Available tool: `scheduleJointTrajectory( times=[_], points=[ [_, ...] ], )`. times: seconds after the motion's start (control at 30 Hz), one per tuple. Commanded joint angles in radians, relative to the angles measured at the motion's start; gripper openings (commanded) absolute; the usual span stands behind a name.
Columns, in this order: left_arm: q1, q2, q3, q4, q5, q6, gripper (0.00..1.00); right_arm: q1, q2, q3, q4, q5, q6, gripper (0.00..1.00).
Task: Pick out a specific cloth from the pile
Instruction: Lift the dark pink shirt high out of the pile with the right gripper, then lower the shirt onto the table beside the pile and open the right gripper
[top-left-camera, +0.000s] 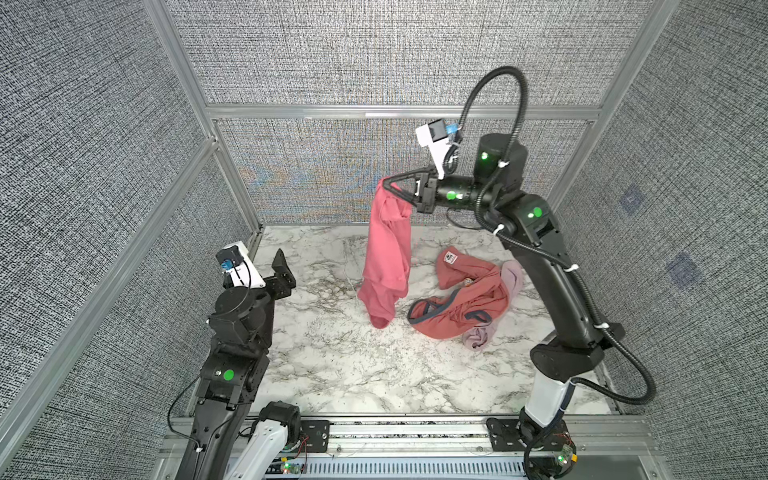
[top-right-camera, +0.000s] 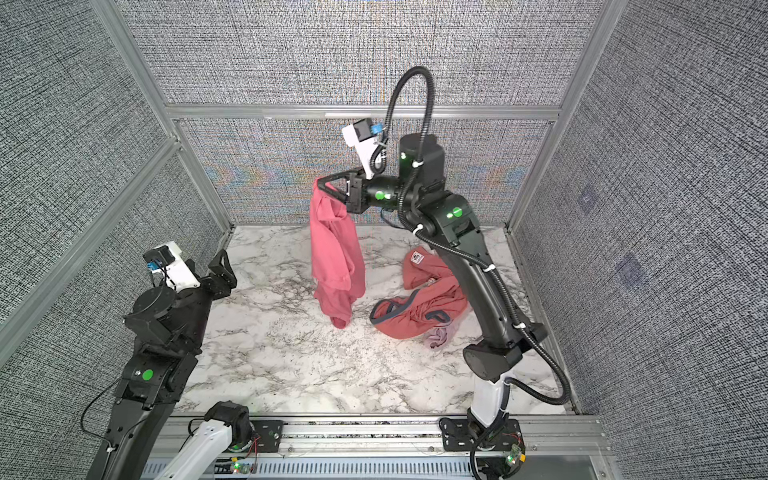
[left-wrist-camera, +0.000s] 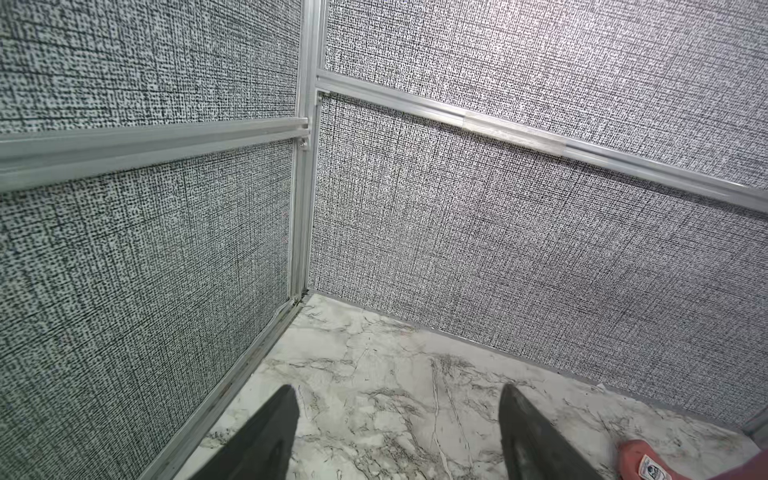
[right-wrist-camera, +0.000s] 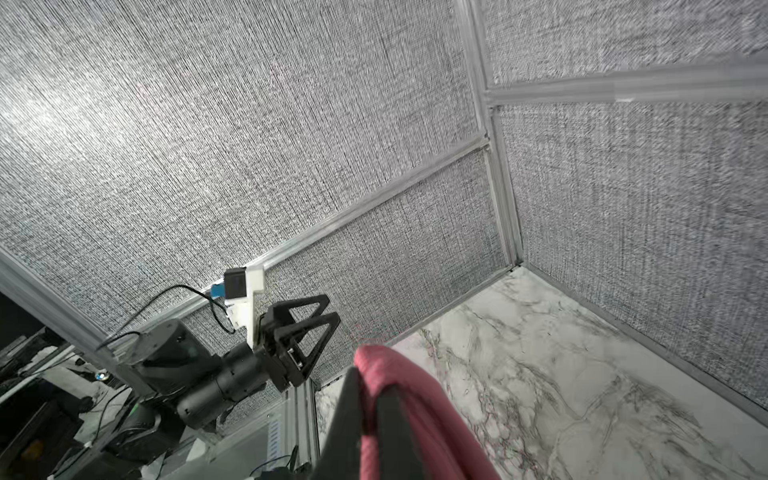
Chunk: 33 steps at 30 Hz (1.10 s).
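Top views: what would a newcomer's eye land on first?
The salmon-red cloth hanging from the shut right claw, high over the marble table. Right of it the pile lies crumpled: salmon-red fabric with grey-blue edging and a white patch, plus a lilac-pink piece. The left claw stands open and empty at the table's left edge.

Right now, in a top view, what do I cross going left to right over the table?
left gripper → cloth → pile
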Motion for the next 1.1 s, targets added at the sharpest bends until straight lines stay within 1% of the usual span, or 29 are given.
scheduleJointTrajectory(
  times=[0.0,0.13,0.27,0.4,0.57,0.7,0.73,0.8,0.83,0.87,0.93,0.97,1.07],
  points=[
    [0.001,-0.007,-0.002,-0.023,-0.018,0.006,0.78,0.046,0.073,0.038,-0.014,0.039,-0.026,0.0],
    [0.001,-0.013,0.007,-0.039,-0.007,0.005,0.78,0.099,0.196,0.062,0.053,0.049,0.002,0.0],
    [0.001,-0.022,0.003,-0.05,0.014,-0.004,0.78,0.131,0.358,0.1,0.16,0.048,0.086,0.0],
    [0.001,-0.027,0.016,-0.072,0.013,-0.003,0.78,0.165,0.542,0.188,0.262,0.034,0.172,0.0],
    [0.0,-0.042,0.034,-0.081,0.001,0.021,0.79,0.205,0.68,0.188,0.441,0.019,0.298,0.01],
    [0.0,-0.037,0.036,-0.08,-0.001,0.029,0.79,0.236,0.771,0.224,0.481,0.017,0.359,0.05],
    [0.001,-0.032,0.035,-0.082,0.002,0.028,0.79,0.243,0.786,0.215,0.496,0.016,0.374,0.09],
    [0.001,-0.02,0.034,-0.086,0.009,0.023,0.79,0.256,0.803,0.204,0.51,0.014,0.382,0.31],
    [0.001,-0.016,0.032,-0.087,0.017,0.016,0.79,0.26,0.809,0.204,0.506,0.011,0.377,0.4],
    [0.001,-0.014,0.03,-0.085,0.027,0.009,0.79,0.263,0.81,0.2,0.496,0.011,0.367,0.45],
    [0.001,-0.011,0.024,-0.078,0.045,-0.003,0.79,0.262,0.79,0.165,0.488,0.011,0.35,0.53],
    [0.001,-0.008,0.021,-0.077,0.052,-0.011,0.79,0.261,0.768,0.133,0.488,0.016,0.336,0.54],
    [0.001,0.003,0.019,-0.071,0.077,-0.03,0.79,0.253,0.685,0.012,0.493,0.044,0.29,0.54]
  ],
)
